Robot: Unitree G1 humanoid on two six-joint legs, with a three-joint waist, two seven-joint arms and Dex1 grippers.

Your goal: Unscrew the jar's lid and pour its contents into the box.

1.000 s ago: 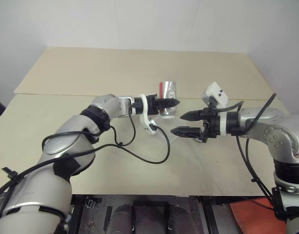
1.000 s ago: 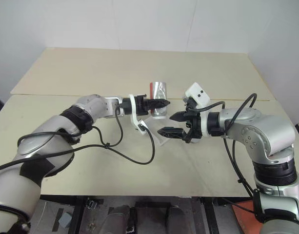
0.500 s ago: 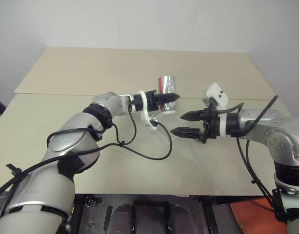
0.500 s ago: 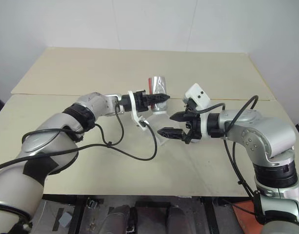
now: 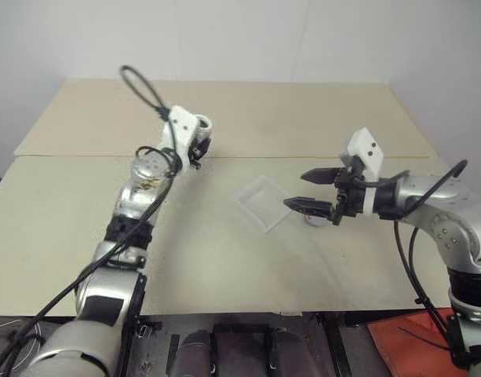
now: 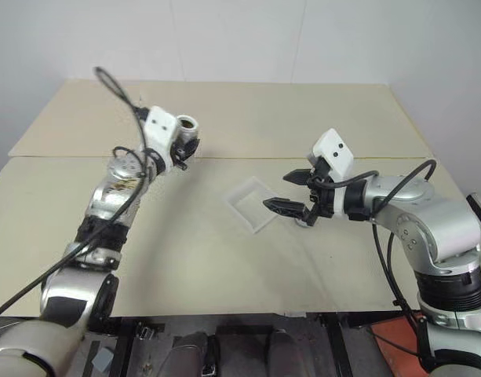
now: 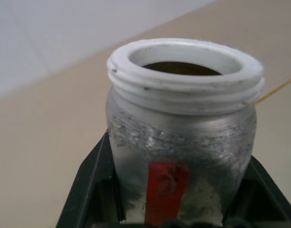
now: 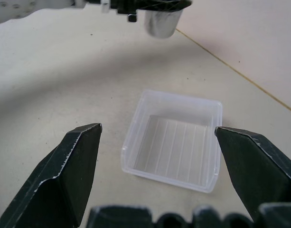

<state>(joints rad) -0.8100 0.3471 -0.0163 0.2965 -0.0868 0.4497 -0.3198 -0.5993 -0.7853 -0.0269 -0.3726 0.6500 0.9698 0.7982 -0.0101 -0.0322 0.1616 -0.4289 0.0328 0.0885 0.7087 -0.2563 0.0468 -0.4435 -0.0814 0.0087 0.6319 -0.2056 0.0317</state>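
Note:
My left gripper (image 6: 184,146) is shut on the jar (image 7: 183,142), holding it up in the air to the left of and beyond the box. The jar has a silvery body, a red label and a white threaded rim; its mouth is open and uncapped. The box (image 5: 261,203), clear and shallow, sits on the table mid-scene, and also shows between my right gripper's fingers (image 8: 69,166). My right gripper (image 5: 296,188) hovers open just right of the box, holding nothing. A small round grey thing with a red mark, likely the lid (image 5: 311,221), lies on the table beneath it, partly hidden.
The box stands on a beige tabletop (image 5: 224,259) whose seam runs across behind it. A second beige board lies further back against the white wall. Black cables hang from both arms.
My left arm has swung up and away to the left, carrying the jar off from above the box. The right gripper has stayed open in nearly the same place.

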